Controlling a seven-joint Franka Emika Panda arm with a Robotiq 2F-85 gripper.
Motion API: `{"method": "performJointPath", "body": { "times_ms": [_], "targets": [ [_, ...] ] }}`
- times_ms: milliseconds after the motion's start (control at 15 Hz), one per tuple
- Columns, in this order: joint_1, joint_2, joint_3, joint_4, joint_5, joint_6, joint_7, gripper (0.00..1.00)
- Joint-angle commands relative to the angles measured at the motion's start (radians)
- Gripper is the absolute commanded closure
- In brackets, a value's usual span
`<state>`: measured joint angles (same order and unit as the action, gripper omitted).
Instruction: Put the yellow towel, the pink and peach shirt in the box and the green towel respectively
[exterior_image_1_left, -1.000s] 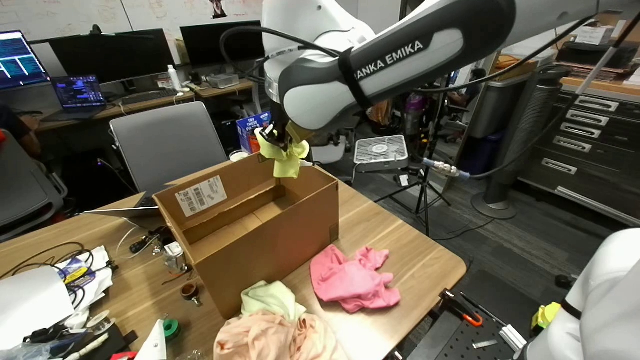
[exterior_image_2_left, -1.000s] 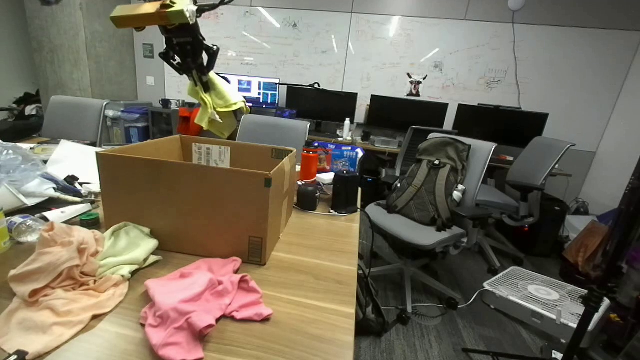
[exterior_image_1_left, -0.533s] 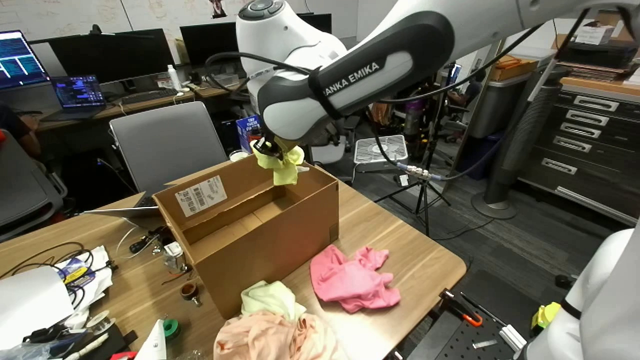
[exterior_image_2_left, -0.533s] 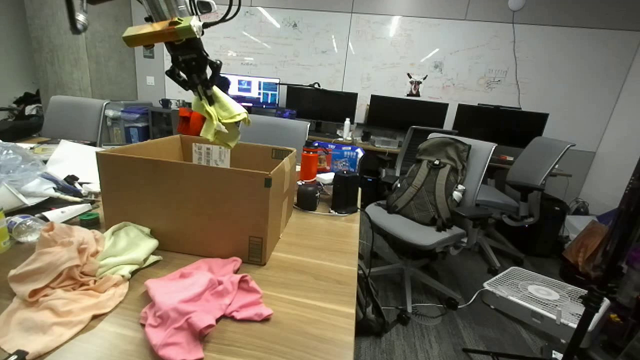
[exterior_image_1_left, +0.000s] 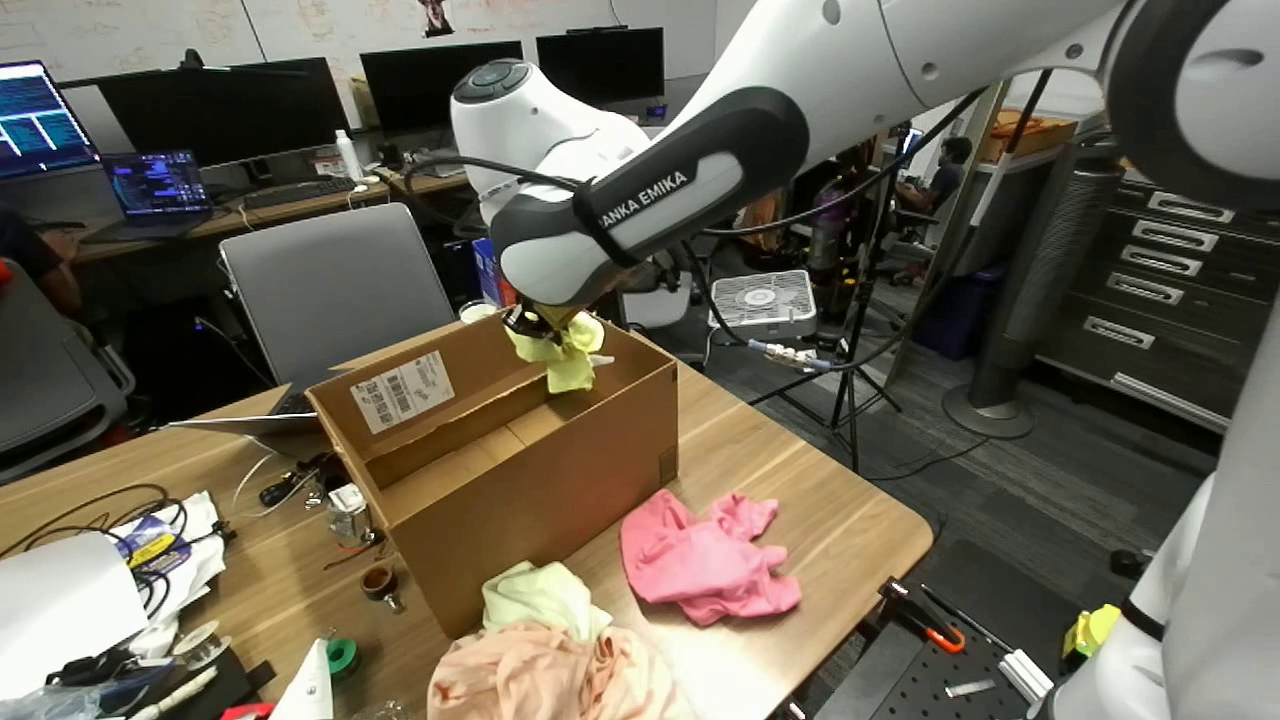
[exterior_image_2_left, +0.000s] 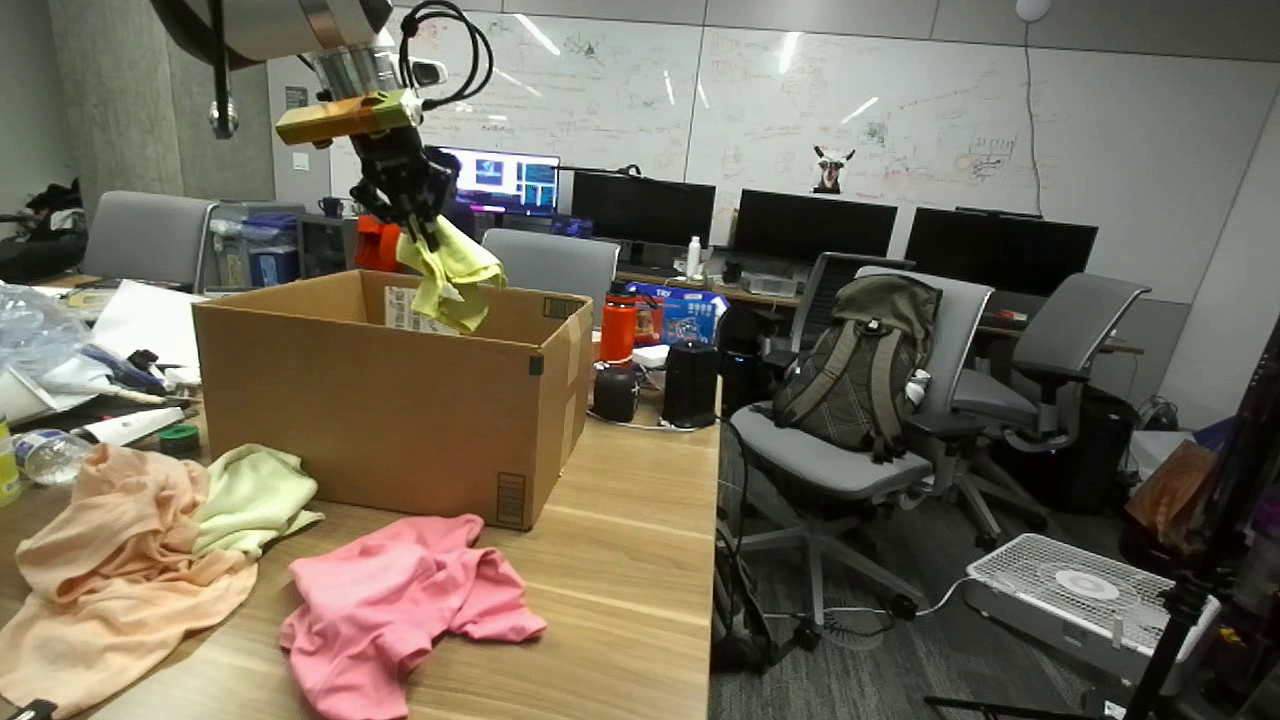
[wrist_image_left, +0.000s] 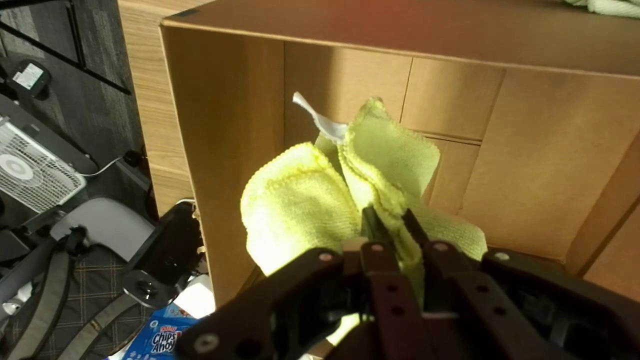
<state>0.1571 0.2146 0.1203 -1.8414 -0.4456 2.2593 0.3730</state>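
My gripper (wrist_image_left: 391, 220) is shut on the yellow towel (wrist_image_left: 300, 205), with a fold pinched between the fingertips. In both exterior views the towel (exterior_image_1_left: 570, 368) (exterior_image_2_left: 455, 275) hangs over the open cardboard box (exterior_image_1_left: 540, 500) (exterior_image_2_left: 370, 410), its lower end around rim height. The box floor shows bare below it in the wrist view. The pink shirt (exterior_image_1_left: 705, 560) (exterior_image_2_left: 390, 610) lies crumpled on the table in front of the box. The peach shirt (exterior_image_1_left: 520, 675) (exterior_image_2_left: 130, 560) lies beside it, partly over the pale green towel (exterior_image_1_left: 540, 600) (exterior_image_2_left: 255, 495), which touches the box's front or lies close to it.
The box walls stand around the towel. A red bottle (exterior_image_2_left: 617, 330), a black speaker (exterior_image_2_left: 690, 385) and a blue package (exterior_image_2_left: 690, 315) stand beyond the box. Cables, papers (exterior_image_1_left: 70, 600) and a green tape roll (exterior_image_1_left: 342, 657) clutter the table's other side.
My gripper has come down toward the box with the yellow towel held in it. The towel's lower end has dropped from above the rim to about rim height. The clothes on the table are unmoved.
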Motion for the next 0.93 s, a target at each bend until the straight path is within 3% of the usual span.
{"method": "performJointPath", "body": {
  "times_ms": [0, 133, 600, 667, 867],
  "targets": [
    [0.025, 0.029, -0.024, 0.063, 0.003, -0.030, -0.015, 0.65],
    [0.028, 0.031, -0.030, 0.067, 0.004, -0.033, -0.015, 0.59],
    [0.026, 0.012, -0.046, 0.040, 0.013, -0.069, -0.010, 0.05],
    [0.026, 0.006, -0.046, 0.031, 0.016, -0.087, -0.009, 0.01],
    [0.025, -0.014, -0.037, 0.009, 0.048, -0.144, -0.014, 0.00]
  ]
}}
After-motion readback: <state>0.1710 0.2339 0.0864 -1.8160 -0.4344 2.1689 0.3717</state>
